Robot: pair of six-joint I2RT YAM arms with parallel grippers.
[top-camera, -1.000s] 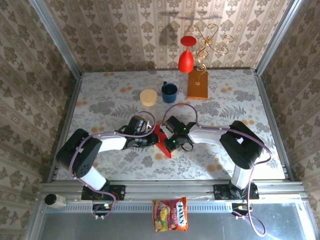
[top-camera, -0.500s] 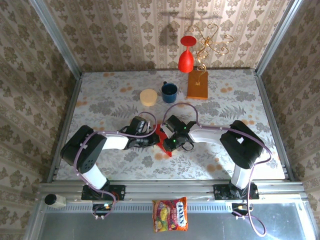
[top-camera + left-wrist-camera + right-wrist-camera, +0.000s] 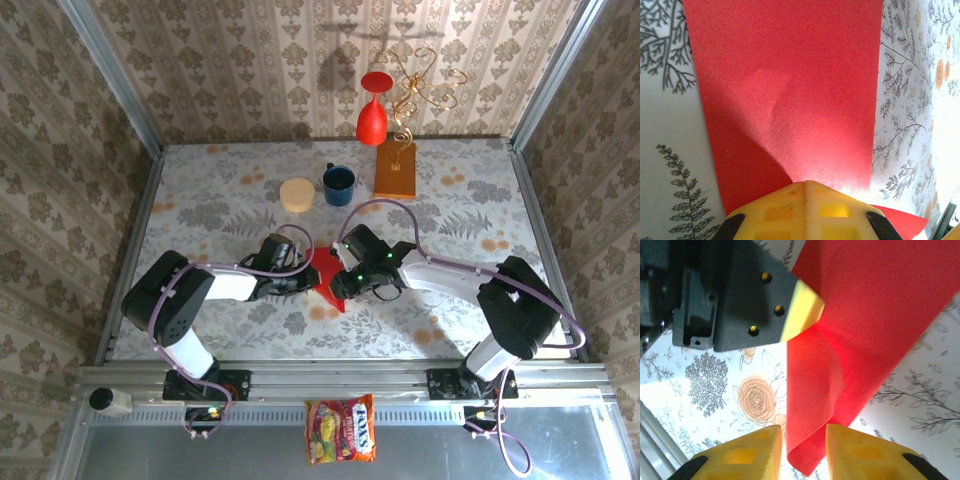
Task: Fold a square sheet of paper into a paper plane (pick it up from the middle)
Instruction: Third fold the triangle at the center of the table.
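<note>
Right wrist view first: the right gripper (image 3: 801, 452) has its two yellow fingertips (image 3: 740, 455) a narrow gap apart with nothing clamped. The loose lower corner of the square sheet of paper (image 3: 865, 305) pokes right into that gap. So the paper is dead ahead of these fingers, not off to one side. From that corner a curled flap runs straight away from the tips. Its long edge roughly follows the way the fingers point, and it ends at the left gripper (image 3: 800, 310), whose yellow tip meets the red surface.

Left wrist view: that gripper's fingers (image 3: 780, 212) are pressed fully together. The sheet spreads flat and face-on ahead of them, with a sliver of red behind as well. To me that reads as closed tips pinning the paper down, not pinching it, but I can't tell for sure.

From above, the red shape is a narrow wedge mid-table (image 3: 450, 180), squeezed between the two grippers, with its long axis running far-to-near and its point toward the arm bases. Both arms are right on it. Only the right one has free jaws, so I'd guess the next move depends on them closing across that flap.
</note>
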